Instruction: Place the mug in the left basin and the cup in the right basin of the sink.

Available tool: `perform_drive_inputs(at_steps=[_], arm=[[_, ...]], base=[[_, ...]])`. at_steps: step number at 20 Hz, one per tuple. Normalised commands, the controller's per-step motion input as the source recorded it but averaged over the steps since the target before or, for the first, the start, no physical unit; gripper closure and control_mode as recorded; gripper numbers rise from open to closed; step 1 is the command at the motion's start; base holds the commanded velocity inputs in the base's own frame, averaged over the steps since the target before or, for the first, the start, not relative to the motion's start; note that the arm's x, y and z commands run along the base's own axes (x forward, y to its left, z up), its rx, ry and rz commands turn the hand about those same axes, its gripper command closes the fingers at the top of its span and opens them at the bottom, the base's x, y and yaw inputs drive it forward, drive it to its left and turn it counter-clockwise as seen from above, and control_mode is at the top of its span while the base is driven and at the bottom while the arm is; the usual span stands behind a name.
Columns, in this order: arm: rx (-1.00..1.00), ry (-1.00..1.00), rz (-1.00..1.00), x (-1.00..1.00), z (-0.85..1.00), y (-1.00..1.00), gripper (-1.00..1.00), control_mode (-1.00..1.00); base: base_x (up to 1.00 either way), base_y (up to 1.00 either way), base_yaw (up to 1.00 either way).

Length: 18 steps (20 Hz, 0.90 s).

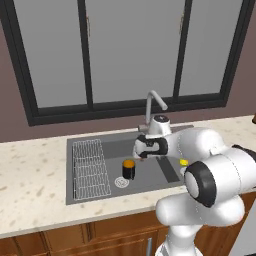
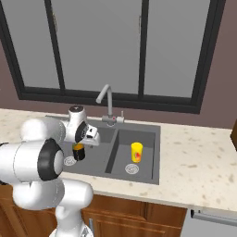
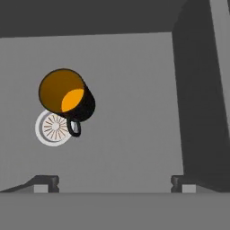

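Mug stands upright on the left basin floor, beside the round drain. Cup upright in the right basin. Gripper hovers above the mug, fingers spread wide apart, holding nothing.

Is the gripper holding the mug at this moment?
No. In the hand view the mug stands free on the left basin floor, beside the drain, clear of the open fingertips.

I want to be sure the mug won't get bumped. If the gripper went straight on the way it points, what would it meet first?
Probably the bare floor of the left basin: the gripper is open and the mug sits off to one side.
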Motion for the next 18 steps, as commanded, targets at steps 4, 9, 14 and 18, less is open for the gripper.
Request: perform_drive_inputs(at_steps=[4,9,14,18], arm=[[0.0,-0.01,0.0,-0.69,0.41,-0.13,-1.0,-1.0],[0.0,0.0,0.0,-0.51,0.47,-0.19,-1.0,-1.0],[0.0,0.0,0.0,-0.47,0.52,-0.18,-1.0,-1.0],[0.0,0.0,0.0,-0.44,0.54,-0.16,-1.0,-1.0]], base=[[0.0,0.0,0.0],[0.0,0.0,0.0],[0.0,0.0,0.0],[0.0,0.0,0.0]])
